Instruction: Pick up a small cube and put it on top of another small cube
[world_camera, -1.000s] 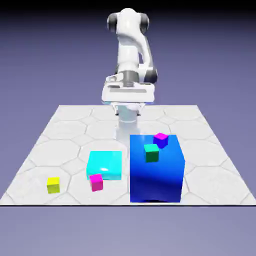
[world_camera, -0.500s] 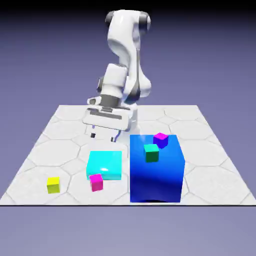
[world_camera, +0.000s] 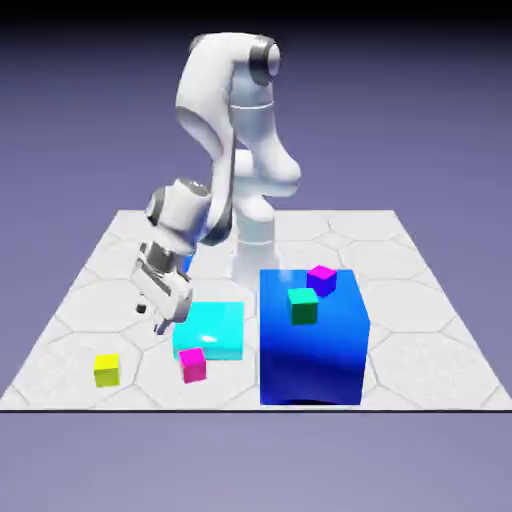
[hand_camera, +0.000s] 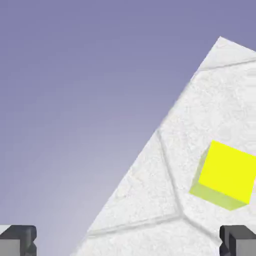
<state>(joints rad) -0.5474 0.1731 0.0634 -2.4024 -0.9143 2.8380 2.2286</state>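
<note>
A: What has changed in the last second?

B: The arm has swung down from its upright pose behind the blue block (world_camera: 313, 335) and over toward the exterior view's left. The gripper (world_camera: 157, 318) now hangs low, beside the cyan block (world_camera: 211, 330).

A: Is it holding anything?

B: No. In the hand view the two fingertips (hand_camera: 17, 240) sit far apart at the bottom corners with nothing between them, so the jaws are open and empty.

A: Where is the yellow cube (world_camera: 106, 370)?

B: On the tabletop (world_camera: 420, 300) near its front left corner, apart from the gripper. In the hand view it (hand_camera: 227, 172) shows off to the right, not centred between the fingertips.

A: And the target?

B: That is the yellow cube, untouched. I judge the approach well begun, but the hand needs to line up over the yellow cube before descending.
</note>
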